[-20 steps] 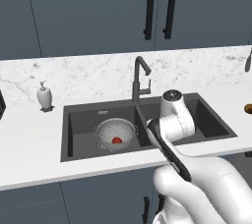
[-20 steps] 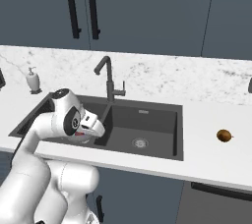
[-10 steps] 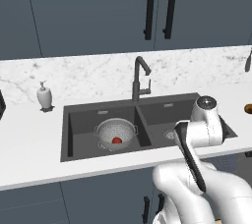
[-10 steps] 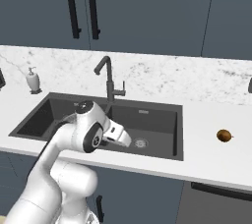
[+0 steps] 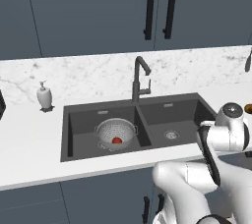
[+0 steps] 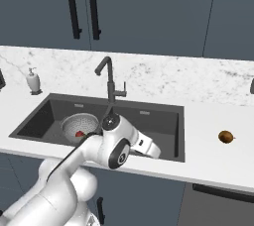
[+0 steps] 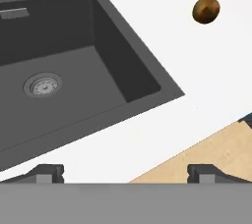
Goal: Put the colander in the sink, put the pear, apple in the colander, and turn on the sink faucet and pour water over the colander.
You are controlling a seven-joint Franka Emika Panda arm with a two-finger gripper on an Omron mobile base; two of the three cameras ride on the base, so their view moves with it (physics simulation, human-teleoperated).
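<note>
— What sat in the sink (image 5: 78, 134) when you checked?

— I saw the colander (image 5: 116, 132) in its left basin with the apple (image 5: 116, 140) inside. The right basin held nothing over its drain (image 7: 43, 85).

— And the pear (image 6: 225, 137)?

— It lay on the counter (image 6: 208, 121), right of the sink. My gripper (image 7: 125, 173) hung over the counter's front edge, jaws wide apart, holding nothing.

A glossy white arm (image 6: 74, 170) built of rounded, bulbous segments was seen. Dark grey round caps were set at the joints, and a dark strip ran along one link. Two small dark angular fingertips (image 7: 47, 173) were shown.
</note>
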